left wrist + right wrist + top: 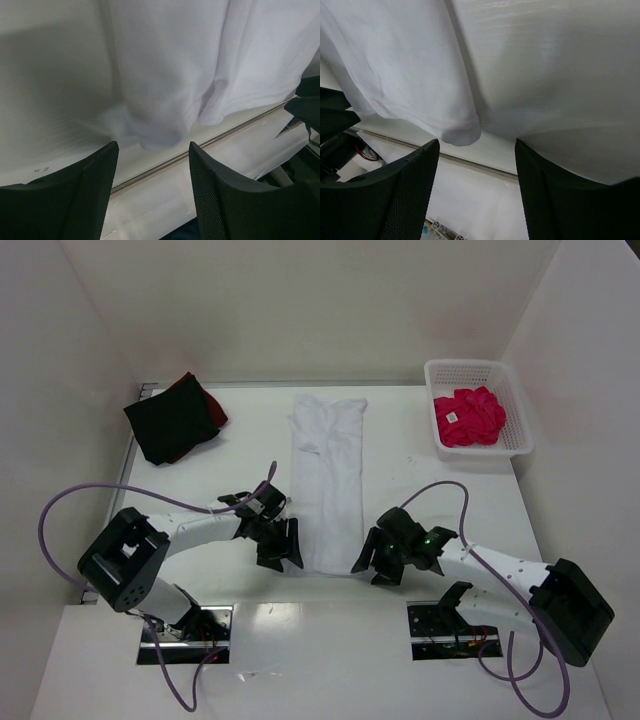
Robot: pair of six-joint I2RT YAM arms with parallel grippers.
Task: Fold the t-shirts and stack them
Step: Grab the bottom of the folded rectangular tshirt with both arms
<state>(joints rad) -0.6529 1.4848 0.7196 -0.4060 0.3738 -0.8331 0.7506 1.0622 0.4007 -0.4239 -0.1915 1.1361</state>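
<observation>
Item: white t-shirt (328,485), folded lengthwise into a long narrow strip, lying flat at the middle of the table (420,490), collar end far and hem end near. Left gripper (283,552) sits at the hem's near-left corner and right gripper (372,565) at its near-right corner, one on each side of the strip. Left jaws are spread with nothing between them; in the left wrist view the rounded hem corner lies on the table just beyond the two dark fingers (95,200), not inside the gap. Right jaws are likewise spread and empty; in the right wrist view the folded corner rests just past its fingers (555,190), slightly toward the left one. Whether either fingertip touches the cloth cannot be told. A seam (235,129) in the tabletop runs across just near of the hem. Bare table lies to left and right of the strip; white walls (300,300) close the far, left and right sides. The cloth is plain white with soft lengthwise creases, layers doubled at the corners and a sleeve fold showing near the far end. Other stock: black t-shirt (170,425) folded atop dark red t-shirt (215,415) at far left, well apart; pink-red t-shirt (468,417) crumpled inside the basket (480,365) at far right.
</observation>
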